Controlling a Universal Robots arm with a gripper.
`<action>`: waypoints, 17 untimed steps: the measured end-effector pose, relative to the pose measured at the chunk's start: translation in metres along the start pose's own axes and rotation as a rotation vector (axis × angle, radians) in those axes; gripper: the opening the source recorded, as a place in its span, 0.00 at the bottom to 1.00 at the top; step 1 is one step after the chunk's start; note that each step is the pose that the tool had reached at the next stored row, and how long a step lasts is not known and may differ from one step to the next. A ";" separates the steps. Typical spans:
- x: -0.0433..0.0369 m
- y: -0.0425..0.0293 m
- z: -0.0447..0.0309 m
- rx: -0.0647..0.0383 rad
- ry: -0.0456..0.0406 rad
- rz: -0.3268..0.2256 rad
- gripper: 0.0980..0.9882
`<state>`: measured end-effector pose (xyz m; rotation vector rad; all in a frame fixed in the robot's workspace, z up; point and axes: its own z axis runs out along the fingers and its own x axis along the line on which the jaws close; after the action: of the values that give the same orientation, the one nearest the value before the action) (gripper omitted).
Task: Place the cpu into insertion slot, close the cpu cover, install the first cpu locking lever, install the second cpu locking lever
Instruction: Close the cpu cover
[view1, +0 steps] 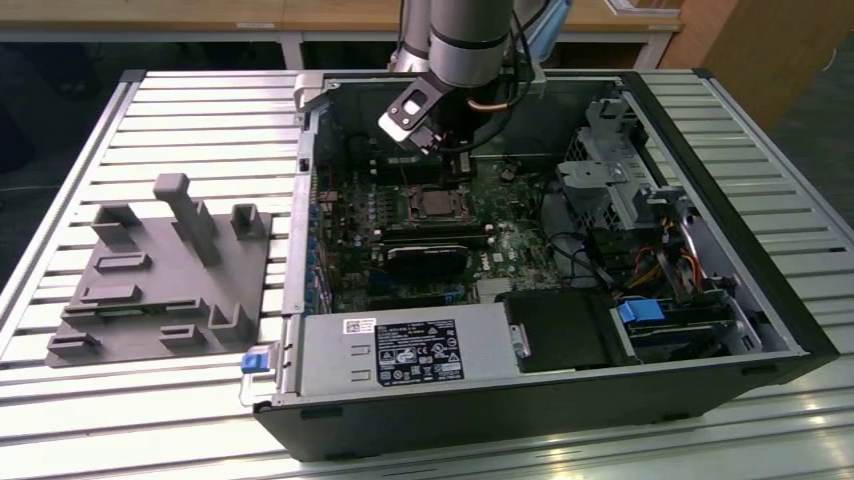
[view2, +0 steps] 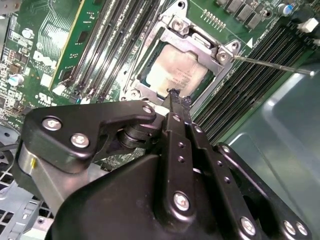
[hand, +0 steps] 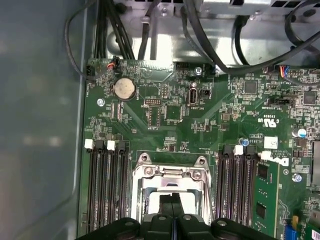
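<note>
From where I stand, in the exterior view, a grey plastic fixture (view1: 160, 280) lies on the slatted table (view1: 200, 110) at nine o'clock from the open computer case (view1: 534, 420). Inside the case, the cpu (view1: 434, 205) sits in its socket on the motherboard (view1: 514, 245). The gripper (view1: 451, 158) hangs close at the cpu's twelve o'clock, and the power supply (view1: 400, 352) is at six. In the second wrist view the cpu cover (view2: 200, 46) lies down around the chip's pale top and a thin locking lever (view2: 270, 65) juts free from one corner. The gripper is clenched, its fingers (view2: 172, 130) pressed together on nothing, with their tips over the cover's edge. Metal drive bays (view1: 627, 190) stand at three o'clock.
</note>
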<state>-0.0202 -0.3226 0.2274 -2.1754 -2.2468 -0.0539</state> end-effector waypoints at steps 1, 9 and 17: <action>0.0000 0.0000 0.0000 0.002 0.0000 -0.001 0.01; -0.0008 -0.0167 0.0034 0.003 0.0004 -0.010 0.01; -0.0009 -0.0249 0.0127 0.003 0.0004 -0.012 0.01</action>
<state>-0.0449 -0.3238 0.2143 -2.1601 -2.2583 -0.0508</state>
